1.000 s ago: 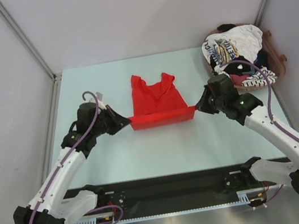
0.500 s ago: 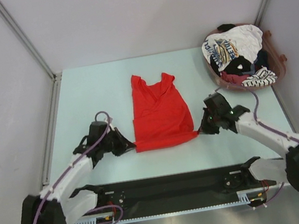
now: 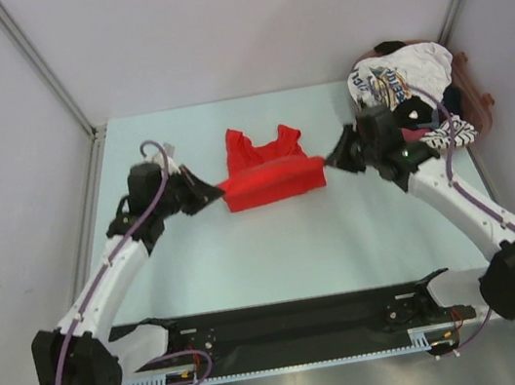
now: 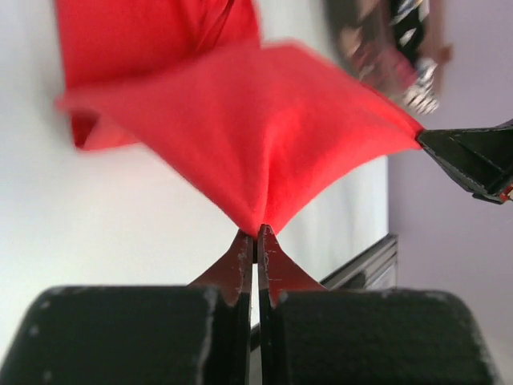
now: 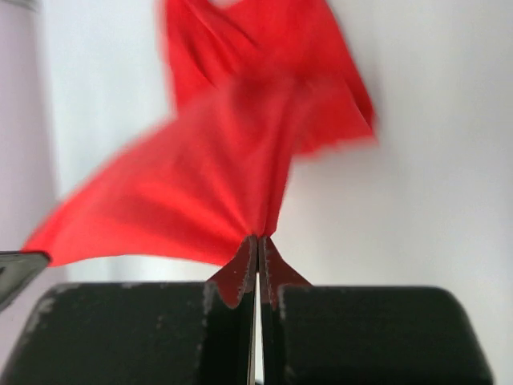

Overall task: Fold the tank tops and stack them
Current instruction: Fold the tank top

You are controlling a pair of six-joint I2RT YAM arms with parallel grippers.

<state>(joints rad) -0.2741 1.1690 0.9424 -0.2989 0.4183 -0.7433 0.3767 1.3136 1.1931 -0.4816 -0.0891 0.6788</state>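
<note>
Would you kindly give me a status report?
Left gripper, right gripper: both shut on corners of red tank top. Hem taut, doubled over. Other tops far right, out of the way.

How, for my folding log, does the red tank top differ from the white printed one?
The red tank top is plain; the white printed tank top carries a blue-yellow design. The red one lies partly folded mid-table; the white one sits crumpled in the basket. The left gripper and right gripper pinch the red one's corners; nothing holds the white one. Both are thin cloth.
</note>
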